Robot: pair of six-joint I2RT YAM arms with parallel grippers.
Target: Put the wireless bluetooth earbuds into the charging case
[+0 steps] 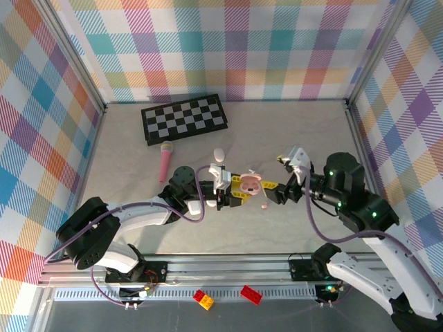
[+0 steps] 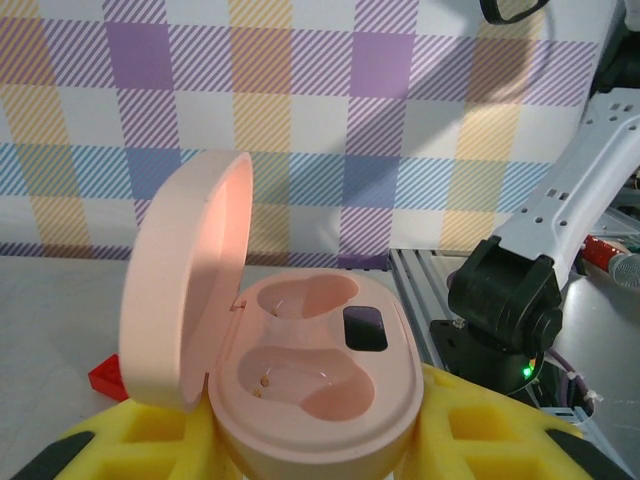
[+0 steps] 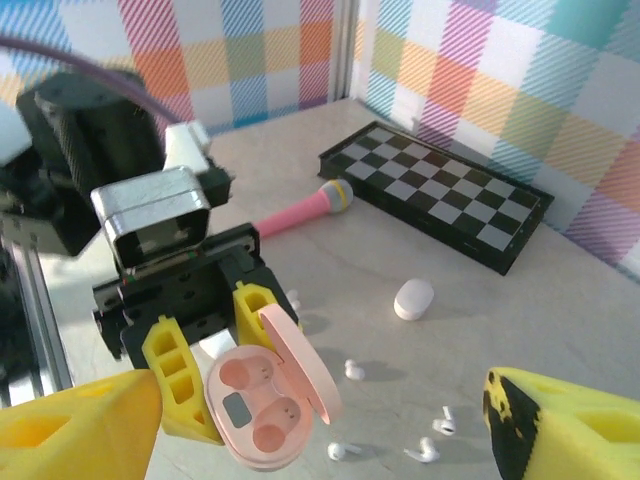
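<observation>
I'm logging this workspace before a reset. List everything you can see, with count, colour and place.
charging case: one, pink, lid open, both wells empty, held above the table
earbuds: at least four, white, loose on the table beside the open case
small closed case: one, white, between earbuds and chessboard
microphone: one, pink, left of centre
chessboard: one, black and white, at the back
bricks: two, one red-and-yellow and one red, in front of the arm bases
left end effector: yellow fingers, shut on the charging case
right end effector: open, empty, facing the case
</observation>
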